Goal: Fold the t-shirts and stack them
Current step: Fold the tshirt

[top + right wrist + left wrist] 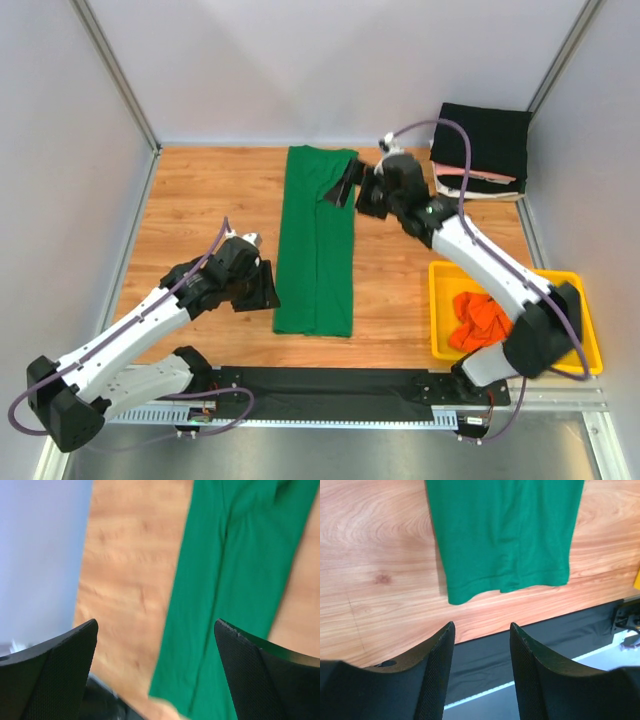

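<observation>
Wooden bench [200, 190] | green t-shirt [315, 250] lies in a long strip, hem just ahead of left fingers [437, 670], far end beside right fingers [60, 665] | both released, empty | step: lengthwise fold looks done | next: pinch hem corners, fold crosswise

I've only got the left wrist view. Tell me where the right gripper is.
Observer: The right gripper hangs open and empty over the far right corner of the green shirt.
Operator: Report the other shirts.
Observer: An orange shirt lies crumpled in the yellow tray, near right.
Operator: Now the finished stack.
Observer: A folded black shirt tops the pile at the far right corner of the table.
</observation>
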You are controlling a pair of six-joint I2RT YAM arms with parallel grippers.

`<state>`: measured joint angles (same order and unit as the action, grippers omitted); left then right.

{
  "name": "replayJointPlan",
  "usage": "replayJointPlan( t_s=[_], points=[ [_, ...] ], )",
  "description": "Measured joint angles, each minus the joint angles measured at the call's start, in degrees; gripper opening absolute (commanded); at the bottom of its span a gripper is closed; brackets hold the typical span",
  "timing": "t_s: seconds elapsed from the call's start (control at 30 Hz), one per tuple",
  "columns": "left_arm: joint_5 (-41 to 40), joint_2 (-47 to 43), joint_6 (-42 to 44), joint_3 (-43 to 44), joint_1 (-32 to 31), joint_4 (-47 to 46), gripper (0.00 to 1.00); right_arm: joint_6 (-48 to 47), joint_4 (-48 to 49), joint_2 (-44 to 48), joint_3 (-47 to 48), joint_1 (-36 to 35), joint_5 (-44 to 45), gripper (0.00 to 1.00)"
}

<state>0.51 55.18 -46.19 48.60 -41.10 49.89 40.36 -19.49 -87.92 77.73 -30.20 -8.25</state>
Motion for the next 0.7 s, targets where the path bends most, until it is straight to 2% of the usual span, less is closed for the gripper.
replayJointPlan(
  t_s=[0.13,0.27,0.37,0.5,0.7],
  points=[
    [-0.31,-2.51,0.09,-5.09,0.02,-1.51,0.55,2.99,-4.85,13.11,-18.53,-9.20,6.88,0.95],
    [0.39,-5.25,-0.15,-12.41,0.04,-5.03,0.55,9.68,-10.36,20.26,-35.76,-16.09,11.26,0.87],
    [1.84,-7.82,-0.63,-18.25,0.07,-8.13,0.55,14.60,-13.64,23.80,-43.95,-20.94,12.39,0.83],
    [2.56,-8.50,-1.33,-22.99,0.07,-11.13,0.56,18.97,-11.39,24.20,-47.56,-25.05,12.52,0.82],
    [2.58,-9.18,-1.36,-24.00,0.11,-14.64,0.59,21.79,-3.50,20.26,-48.17,-27.06,12.31,0.78]
  ],
)
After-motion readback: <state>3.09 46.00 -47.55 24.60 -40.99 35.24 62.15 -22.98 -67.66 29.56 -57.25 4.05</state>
